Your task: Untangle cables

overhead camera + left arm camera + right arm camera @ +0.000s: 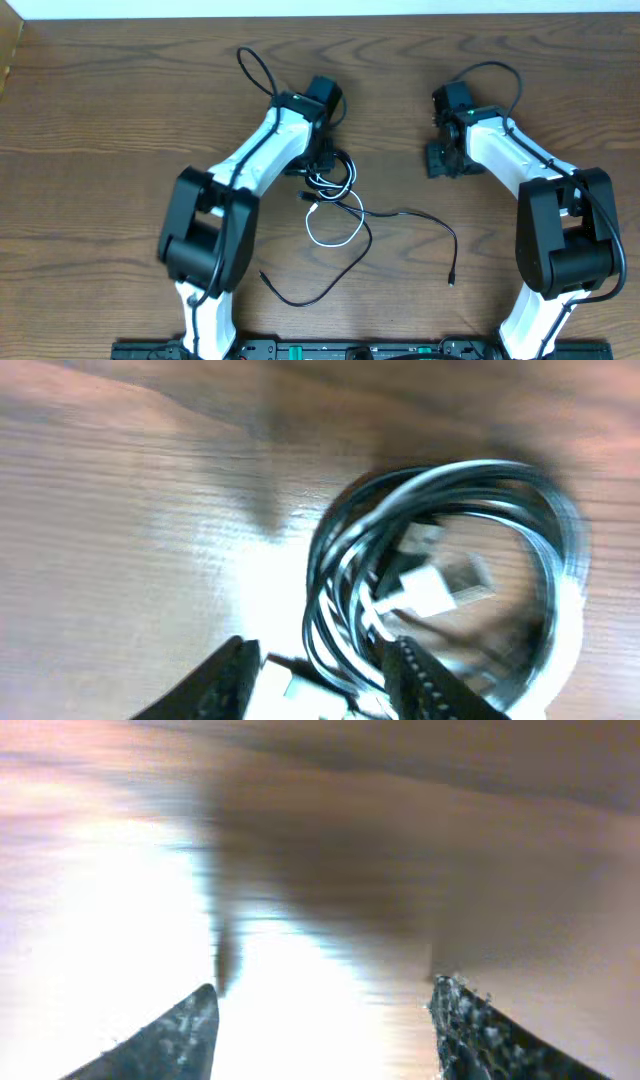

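Note:
The cables lie tangled mid-table. A black coil [338,176] sits at the top of the tangle, with a white loop [335,228] below it. One black cord [430,225] trails right to a small plug. Another black cord [310,295] curves down to the left. My left gripper [322,165] is low over the coil. In the left wrist view its jaws [320,675] are open, with strands of the black coil [450,490] between them and a white plug [430,595] inside the coil. My right gripper [445,160] is open and empty over bare wood [320,1020].
The wooden table [100,150] fills the view. A thicker black arm cord [256,66] loops behind the left arm, and another [500,72] behind the right arm. The arm bases stand at the front edge [320,350].

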### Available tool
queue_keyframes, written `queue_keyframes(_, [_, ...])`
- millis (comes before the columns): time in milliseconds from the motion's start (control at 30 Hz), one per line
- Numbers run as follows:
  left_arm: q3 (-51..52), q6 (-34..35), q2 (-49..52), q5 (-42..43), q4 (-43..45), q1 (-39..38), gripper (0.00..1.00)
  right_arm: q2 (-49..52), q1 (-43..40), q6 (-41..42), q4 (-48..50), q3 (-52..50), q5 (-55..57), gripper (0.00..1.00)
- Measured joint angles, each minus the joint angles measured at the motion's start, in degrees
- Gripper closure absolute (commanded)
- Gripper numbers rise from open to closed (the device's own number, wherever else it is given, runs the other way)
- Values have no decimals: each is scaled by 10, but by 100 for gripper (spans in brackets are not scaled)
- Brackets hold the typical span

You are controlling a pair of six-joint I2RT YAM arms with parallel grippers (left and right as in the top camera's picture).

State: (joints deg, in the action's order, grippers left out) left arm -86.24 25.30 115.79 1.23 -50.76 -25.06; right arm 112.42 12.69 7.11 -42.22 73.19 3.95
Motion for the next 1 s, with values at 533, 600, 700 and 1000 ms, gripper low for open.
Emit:
queue_keyframes(533, [-14,75,-56,21,-91,113,52,1,70,-158,200,30,-271,47])
queue_keyframes(600, [-13,73,-56,30,-96,125,52,14,88,-175,222,31,-266,48])
queue_keyframes(700, [-5,73,-56,35,-99,134,52,38,113,-212,241,31,-249,48])
queue_keyframes(1000, [8,70,-56,44,-102,123,51,75,147,-262,215,37,-193,61])
